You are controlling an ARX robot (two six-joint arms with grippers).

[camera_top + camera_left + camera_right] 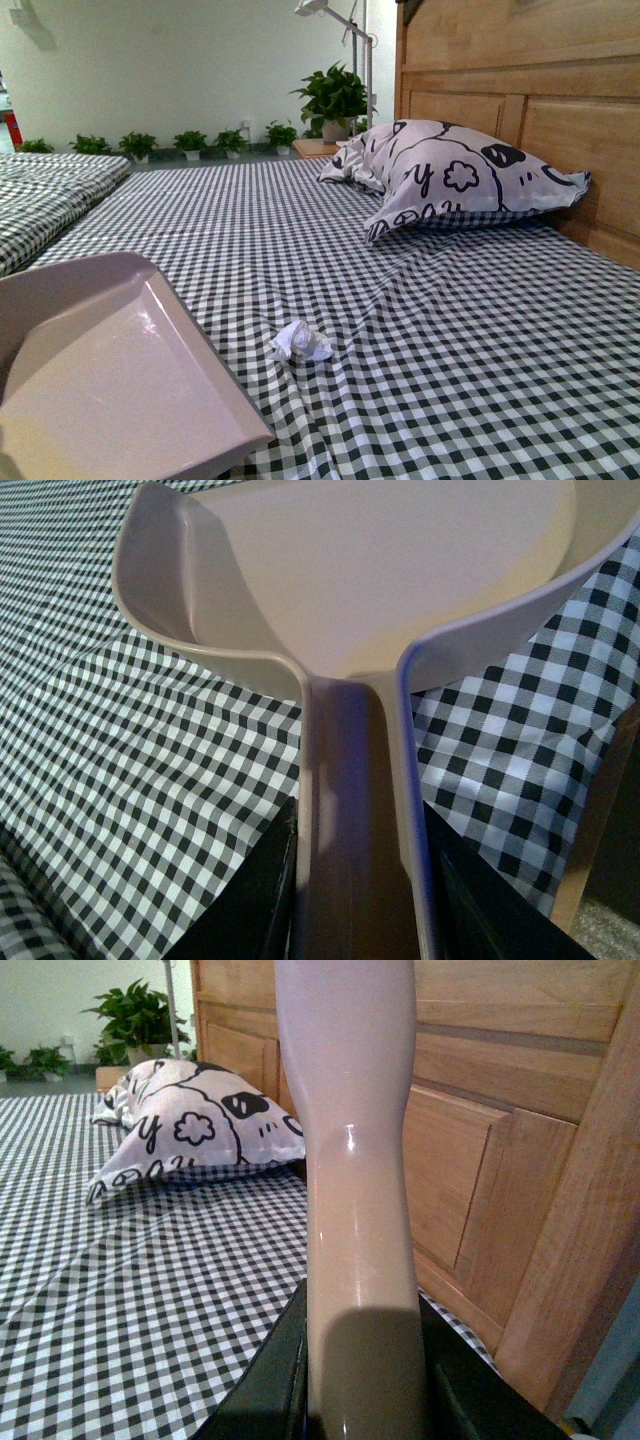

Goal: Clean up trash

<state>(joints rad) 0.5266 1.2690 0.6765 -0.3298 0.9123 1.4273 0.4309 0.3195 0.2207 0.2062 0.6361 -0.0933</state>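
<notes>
The sweep has not yet begun: the wad of paper [300, 342] lies loose on the checked bedsheet [450, 330], at about 6 o'clock from the middle of the front view and at 3 o'clock from the dustpan [100, 380], just beside its right edge but not touching it. The pan is empty and sits low over the sheet at 8 o'clock in that view. The pillow [450, 175] lies well apart at 1 o'clock from the wad, against the wooden headboard [540, 110], so it is no obstacle. The left gripper [360, 880] is clamped on the dustpan by its neck, a black finger pressed to each side with no gap showing. The right gripper [365, 1370] is likewise closed tight on a pale handle [350, 1110], probably a brush, though its working end is out of view. The next move likely calls for turning the pan's open lip toward the wad and laying it flat on the sheet, then bringing the right-hand tool in from 3 o'clock to push the paper across. The soft, creased cloth may bunch under the lip and let the light wad roll aside.
</notes>
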